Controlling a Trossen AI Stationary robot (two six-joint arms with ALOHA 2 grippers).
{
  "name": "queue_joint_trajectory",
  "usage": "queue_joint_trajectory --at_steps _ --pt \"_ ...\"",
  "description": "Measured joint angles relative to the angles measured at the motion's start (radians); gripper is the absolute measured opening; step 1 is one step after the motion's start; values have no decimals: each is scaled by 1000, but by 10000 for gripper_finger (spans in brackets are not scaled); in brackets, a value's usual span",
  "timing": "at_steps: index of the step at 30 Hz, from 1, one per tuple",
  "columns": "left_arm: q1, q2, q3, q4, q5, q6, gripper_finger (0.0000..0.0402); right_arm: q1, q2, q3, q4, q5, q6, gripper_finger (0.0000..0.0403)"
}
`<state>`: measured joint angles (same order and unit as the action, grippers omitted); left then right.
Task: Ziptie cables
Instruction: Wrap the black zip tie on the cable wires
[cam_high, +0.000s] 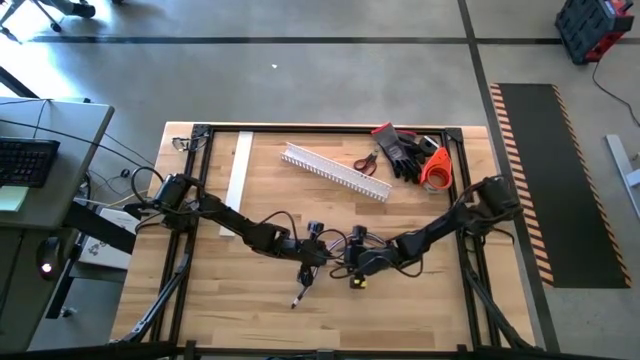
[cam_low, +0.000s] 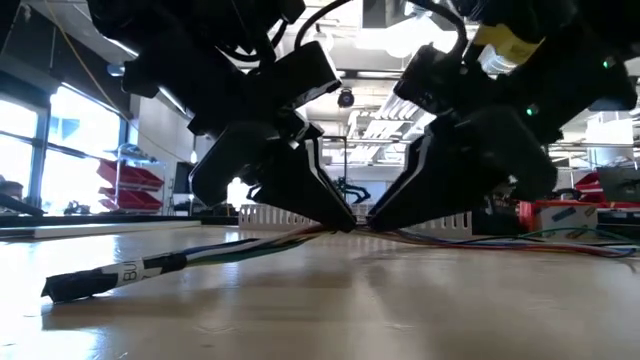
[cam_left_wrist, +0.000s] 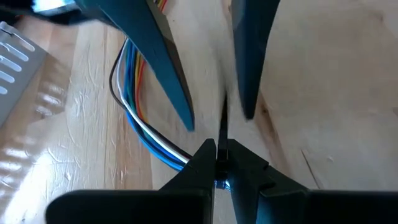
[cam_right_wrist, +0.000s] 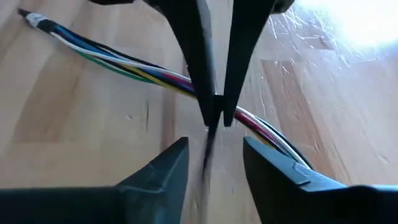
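With the left gripper pinched shut on the thin black tie strip at the cables (mid-table, lying flat), the right gripper stands apart around its tail; close squarely, then pull straight.

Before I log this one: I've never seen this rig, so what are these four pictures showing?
Two dark robot arms work at a wooden table. One camera looks down from above, one sits at table level, and one rides on each wrist. The left gripper is shut on a thin black strip, probably a ziptie, over the cables. The right gripper faces it, open. At the table's far side lie a white comb-toothed duct, scissors, black gloves and an orange tape roll.
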<state>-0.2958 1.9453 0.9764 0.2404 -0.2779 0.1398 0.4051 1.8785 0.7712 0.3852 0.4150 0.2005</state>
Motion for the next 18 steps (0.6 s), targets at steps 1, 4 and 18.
queue_joint_trajectory --at_steps 1,4,18 --pt "0 0 0 0 0 -4 7 0 10 0 9 8 0 120" --pt "0 0 0 -1 1 -8 7 1 32 0 50 57 -21 93" --pt "-1 0 0 -6 6 -24 7 61 40 0 92 134 -71 40"
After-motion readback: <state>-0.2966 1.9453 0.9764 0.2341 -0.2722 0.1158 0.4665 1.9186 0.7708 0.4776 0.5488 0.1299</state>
